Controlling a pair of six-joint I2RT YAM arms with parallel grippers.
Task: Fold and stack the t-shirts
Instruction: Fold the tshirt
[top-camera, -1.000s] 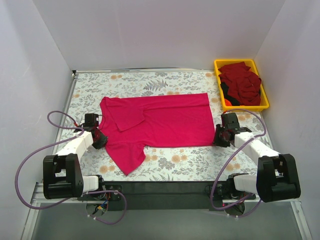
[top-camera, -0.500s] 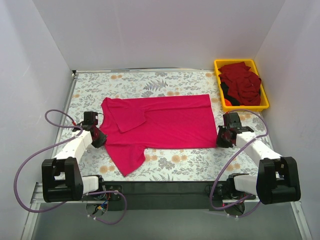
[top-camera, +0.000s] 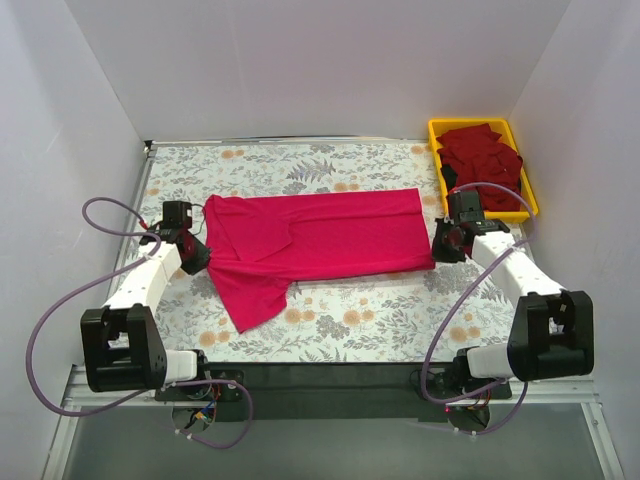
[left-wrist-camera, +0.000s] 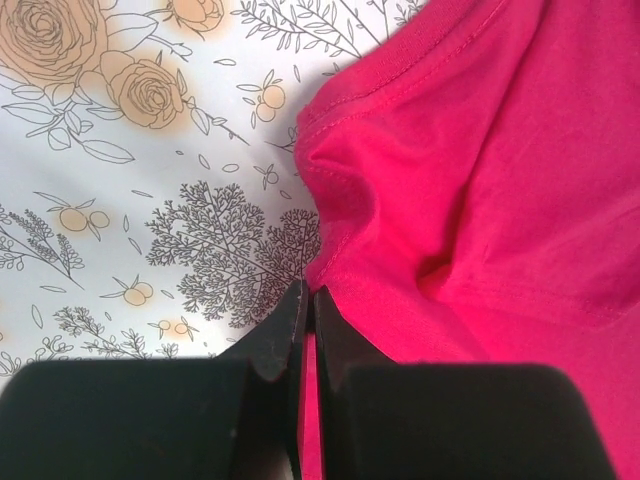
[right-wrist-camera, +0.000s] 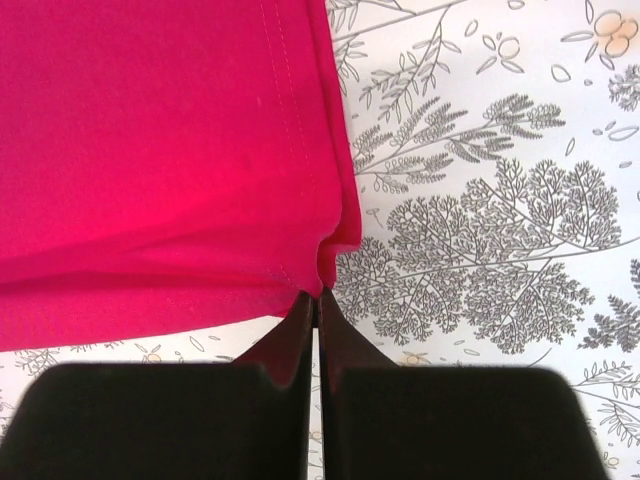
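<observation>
Item: pink shirt (top-camera: 330, 235), spread between both pincers. Left pincer (left-wrist-camera: 307, 305) clenched on its shoulder-end edge, cloth ahead and right of the tips. Right pincer (right-wrist-camera: 317, 305) clenched on the hem corner, cloth ahead-left. Step, as judged: lengthwise fold starting. Next: release both ends together. Red shirts (top-camera: 485, 160) in bin (top-camera: 470, 122), beyond right pincer.

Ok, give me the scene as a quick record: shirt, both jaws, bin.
shirt: magenta-pink t-shirt, spread sideways on the floral table, hem to the right
left jaws: shut on the shirt's left-end edge
right jaws: shut on its near hem corner
bin: yellow bin, far right corner, holding crumpled dark red shirts
</observation>
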